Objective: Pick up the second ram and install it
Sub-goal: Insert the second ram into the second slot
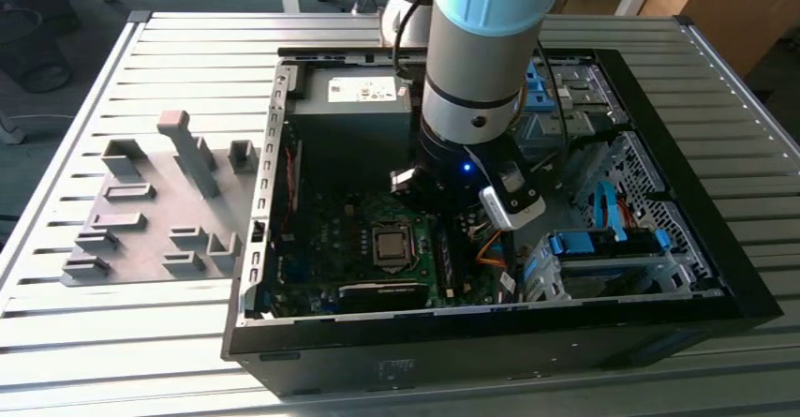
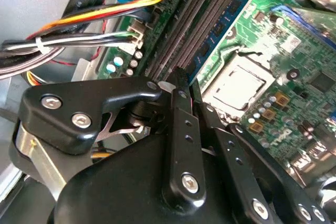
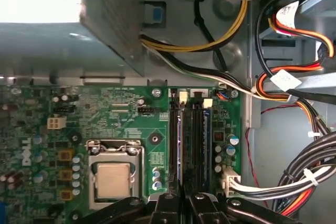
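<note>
Fingertips: gripper [image 3: 181, 203] cut off by frame edge in first wrist view; I can't tell the jaw gap.
Second ram: I can't pick it out for sure among the slots [image 3: 190, 140].
Mobo [image 1: 375, 248]: arm [image 1: 481, 80] hides mid part in exterior view.
</note>
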`<state>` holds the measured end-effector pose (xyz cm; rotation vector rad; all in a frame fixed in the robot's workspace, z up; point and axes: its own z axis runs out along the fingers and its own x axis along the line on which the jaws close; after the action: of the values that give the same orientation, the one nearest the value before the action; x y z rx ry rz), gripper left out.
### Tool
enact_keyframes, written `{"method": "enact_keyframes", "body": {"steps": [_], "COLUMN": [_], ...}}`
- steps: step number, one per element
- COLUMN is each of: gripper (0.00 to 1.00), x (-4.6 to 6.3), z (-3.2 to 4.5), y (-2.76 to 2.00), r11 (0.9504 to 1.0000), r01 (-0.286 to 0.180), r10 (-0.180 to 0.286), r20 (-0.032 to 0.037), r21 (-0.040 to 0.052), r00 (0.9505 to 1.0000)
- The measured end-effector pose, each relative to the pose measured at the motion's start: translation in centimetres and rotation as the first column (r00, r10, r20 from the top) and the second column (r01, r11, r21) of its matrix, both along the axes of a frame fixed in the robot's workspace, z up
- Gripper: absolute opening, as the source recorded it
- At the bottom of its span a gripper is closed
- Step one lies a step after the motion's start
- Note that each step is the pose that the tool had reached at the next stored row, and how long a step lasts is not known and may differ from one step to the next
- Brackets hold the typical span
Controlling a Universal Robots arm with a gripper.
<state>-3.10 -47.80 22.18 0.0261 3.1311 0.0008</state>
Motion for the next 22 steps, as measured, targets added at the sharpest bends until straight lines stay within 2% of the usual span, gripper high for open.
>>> {"method": "enact_keyframes", "body": {"steps": [9, 22], "gripper": [0.14, 0.14], "x": [0.03, 0.03], "z": [-0.62, -1.05], "y": [0.00, 0.05], "r11": [1.0000, 0.9999], "r01": [0.008, 0.009], "r10": [-0.008, -0.009], "r20": [-0.0002, -0.0003], "r21": [0.0011, 0.0059], "r00": [1.0000, 1.0000]}}
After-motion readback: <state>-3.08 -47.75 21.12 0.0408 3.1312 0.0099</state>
